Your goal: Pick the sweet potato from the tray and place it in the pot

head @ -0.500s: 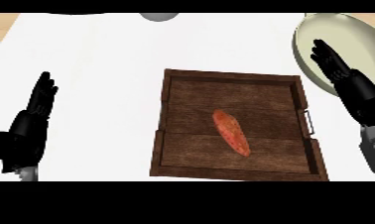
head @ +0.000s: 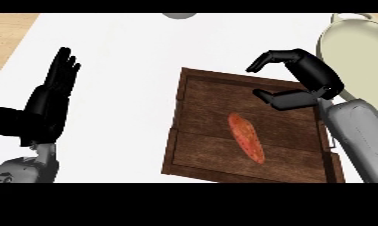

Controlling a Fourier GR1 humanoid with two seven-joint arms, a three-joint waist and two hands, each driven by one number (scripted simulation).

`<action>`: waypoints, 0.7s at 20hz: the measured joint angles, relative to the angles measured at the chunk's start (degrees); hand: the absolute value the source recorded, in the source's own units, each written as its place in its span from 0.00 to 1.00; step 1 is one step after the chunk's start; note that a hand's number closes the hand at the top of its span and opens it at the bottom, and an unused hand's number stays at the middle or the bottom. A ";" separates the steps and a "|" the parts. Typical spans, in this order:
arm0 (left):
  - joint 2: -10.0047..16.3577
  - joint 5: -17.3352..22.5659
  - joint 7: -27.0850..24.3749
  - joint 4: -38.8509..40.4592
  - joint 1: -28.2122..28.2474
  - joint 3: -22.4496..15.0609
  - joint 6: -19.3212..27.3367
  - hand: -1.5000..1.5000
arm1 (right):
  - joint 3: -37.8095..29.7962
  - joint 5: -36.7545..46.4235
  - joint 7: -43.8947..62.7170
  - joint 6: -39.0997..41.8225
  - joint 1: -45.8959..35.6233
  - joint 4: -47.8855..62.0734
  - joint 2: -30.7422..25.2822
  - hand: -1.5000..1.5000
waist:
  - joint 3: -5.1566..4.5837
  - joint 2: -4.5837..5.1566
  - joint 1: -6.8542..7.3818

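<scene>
The sweet potato (head: 246,137) is seen lying flat near the middle of the tray (head: 210,97), untouched by either hand. The right hand (head: 314,77) is held over the far right part of the tray. Its fingers (head: 277,59) are bent into a hook and kept apart from the thumb (head: 284,99), so a wide gap is left between them and nothing is pinched. This gap is turned to the left.

From the fingers, the sweet potato is found on the near side, toward the robot's body, and a little to the left of the fingertips. It lies just past the thumb but apart from it. Its long axis is laid mostly from far to near, with the near end leaning to the right. The line from the fingers to the thumb runs in almost the same direction, so it is judged that the hand must be brought nearer and lower, and probably turned, before the sweet potato can be taken across its narrow side.

The left hand (head: 48,102) is rested at the left, well apart from the tray, with the fingers straight and pointing up. The right hand is clearly the nearer one.

The pot (head: 356,55) is placed on the surface (head: 125,55) behind the back of the right hand, on the side away from the fingertips.
</scene>
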 measured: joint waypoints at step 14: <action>-0.32 2.58 4.95 2.94 -6.06 2.99 -0.61 0.50 | 4.87 7.00 -20.48 13.81 -15.60 20.16 -0.55 0.00 | 0.05 -0.85 -2.22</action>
